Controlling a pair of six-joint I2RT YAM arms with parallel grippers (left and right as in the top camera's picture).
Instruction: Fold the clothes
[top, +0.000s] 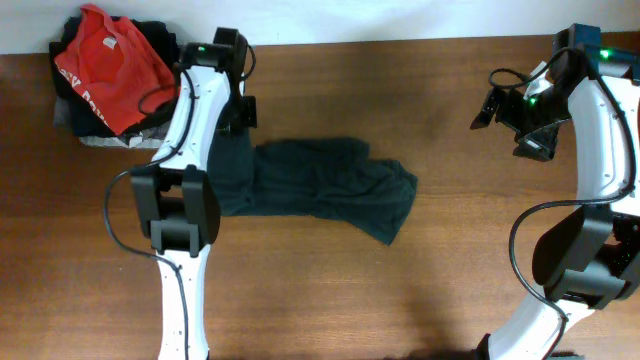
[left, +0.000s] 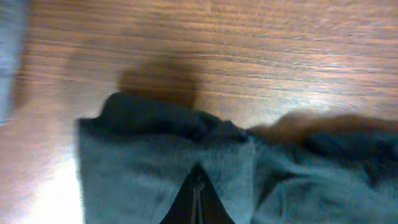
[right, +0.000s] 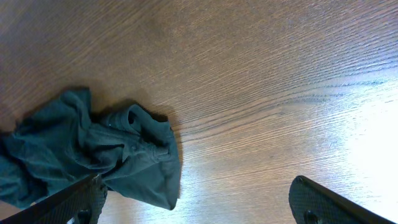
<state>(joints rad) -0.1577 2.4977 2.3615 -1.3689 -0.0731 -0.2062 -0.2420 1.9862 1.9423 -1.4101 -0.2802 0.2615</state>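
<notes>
**Q:** Which element carries the scene?
**A:** The brown wooden bench, which shows in all three views.

**Q:** Where are the clothes?
**A:** The clothes are one dark, wrinkled garment. It lies on the bench left of centre and stretches from left to right. Its left end passes under the left arm. Its right end narrows to a rumpled corner toward the near side.

**Q:** How do the arms stand?
**A:** The left arm, white with black joints, reaches from the near edge toward the far side, over the garment's left end. The right arm curves along the right edge, well apart from the garment.

**Q:** What lies at the far left?
**A:** A pile of cloth just beside the left arm. A red T-shirt sits on top of darker fabric, with a grey folded garment at the near edge.

**Q:** And the grippers?
**A:** The left gripper is closed, pinching a fold of the clothes, with cloth bunched on either side of it. The right gripper stands wide and holds nothing. It is above bare wood, and the right wrist view shows the garment's end to the left.
</notes>
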